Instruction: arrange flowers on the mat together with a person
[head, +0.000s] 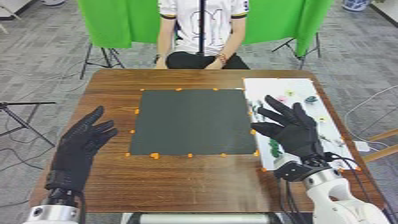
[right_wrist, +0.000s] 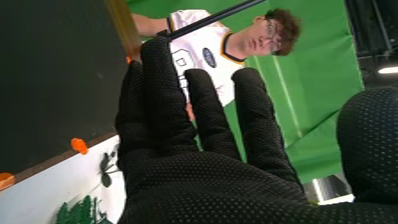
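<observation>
In the head view, my right hand (head: 295, 131) is over the white sheet (head: 277, 86) at the table's right, fingers straight and spread. Flowers with pink and yellow heads (head: 289, 93) and green leaves (head: 274, 148) lie on that sheet, partly hidden by the hand. The dark mat (head: 193, 122) lies bare in the middle. To its left, my left hand (head: 82, 142) is open and holds nothing. In the right wrist view, my right hand (right_wrist: 213, 185) has extended fingers beside the dark mat (right_wrist: 55, 75); green leaves (right_wrist: 80, 212) lie on the white sheet.
Orange markers (head: 155, 156) run around the mat's edges. A person sits across the brown table (head: 195, 185), hands lowered near the lap. A thin black pole (head: 202, 30) stands before the person, and a green cloth (head: 275, 25) hangs behind.
</observation>
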